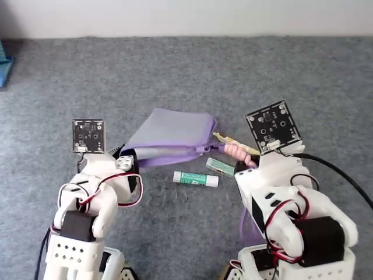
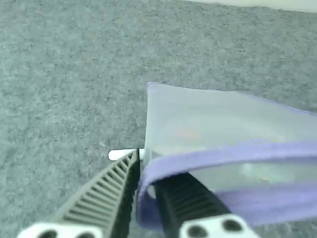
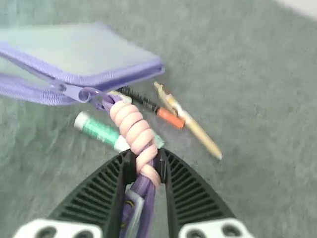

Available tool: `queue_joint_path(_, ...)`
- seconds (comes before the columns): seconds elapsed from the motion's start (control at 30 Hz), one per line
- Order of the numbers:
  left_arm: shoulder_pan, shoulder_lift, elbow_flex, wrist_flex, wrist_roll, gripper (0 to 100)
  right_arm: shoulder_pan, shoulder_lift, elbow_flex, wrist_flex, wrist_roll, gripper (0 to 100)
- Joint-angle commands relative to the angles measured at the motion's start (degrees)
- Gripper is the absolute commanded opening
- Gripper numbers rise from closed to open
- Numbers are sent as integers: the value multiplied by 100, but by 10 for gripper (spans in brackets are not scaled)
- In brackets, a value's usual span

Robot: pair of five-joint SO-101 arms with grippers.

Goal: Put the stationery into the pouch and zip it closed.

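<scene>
The left arm [image 1: 87, 216] and the right arm [image 1: 291, 204] are both of white plastic, with black motor blocks [image 1: 78, 224], loops of red, black and white wires [image 1: 277, 221], a square black circuit board [image 1: 88, 136] at each wrist, and dark ribbed fingers [image 2: 99, 198] on white bases with round holes.

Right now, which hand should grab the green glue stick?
Probably the right. The right hand is shut on the pink coil and the purple strap through it, with the glue stick lying close by. The left hand pinches the pouch end, so it seems better kept there to steady it.
</scene>
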Motion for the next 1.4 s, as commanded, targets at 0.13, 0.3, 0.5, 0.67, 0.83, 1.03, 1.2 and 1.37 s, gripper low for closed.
queue_joint_path(0.13, -132, -62, -1613, 1451, -9, 12, -207, 48, 26, -1007, 26, 8)
queue_joint_path(0.3, -1064, -62, -2413, 2338, -35, 12, -901, 92, 308, -1455, 18, 8)
queue_joint_path(0.5, -1899, -62, -2932, 3323, -18, 12, -1235, 92, 897, -2097, -62, 8)
queue_joint_path(0.67, -2154, -62, -2967, 3534, -9, 12, -1270, 101, 1037, -2211, -369, 8)
queue_joint_path(0.83, -2444, -62, -2932, 3560, -26, 12, -1103, 101, 1116, -2193, -387, 8)
queue_joint_path(1.03, -2444, -62, -2932, 3560, -9, 12, -1068, 92, 1160, -2193, -387, 9)
queue_joint_path(1.2, -2444, -62, -2923, 3560, 0, 12, -1068, 40, 1037, -1991, -879, 98)
queue_joint_path(1.37, -2725, -62, -2949, 3631, 0, 12, -963, 48, 738, -875, -1776, 259)
